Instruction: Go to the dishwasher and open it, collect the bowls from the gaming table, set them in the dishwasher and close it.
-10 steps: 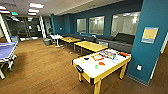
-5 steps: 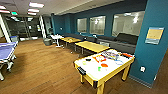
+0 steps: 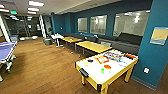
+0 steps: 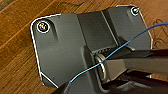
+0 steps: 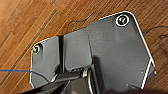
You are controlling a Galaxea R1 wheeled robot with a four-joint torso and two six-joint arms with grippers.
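Note:
The gaming table (image 3: 95, 75), with a white top, a yellowish rim and a dark slot (image 3: 84, 72) at its near end, stands at the lower right of the head view. Small coloured things lie on it, among them an orange one (image 3: 107, 66), a green one (image 3: 102, 70) and a flat red-orange one (image 3: 102, 59); I cannot tell which are bowls. The dishwasher is out of view. Both wrist views look down on wooden floor (image 4: 17, 50) (image 5: 22, 22) past the robot's dark plate.
Two yellow-topped tables (image 3: 93, 46) (image 3: 70, 39) stand beyond the gaming table, along a dark sofa (image 3: 127, 40) under the windows. A blue table (image 3: 6, 50) is at the left edge. A teal wall (image 3: 155, 55) rises at the right. Open wooden floor (image 3: 45, 70) lies between.
The whole head view has shifted a little as the camera moved; the gaming table now shows slightly nearer and lower at the right. Nothing in the room has moved.

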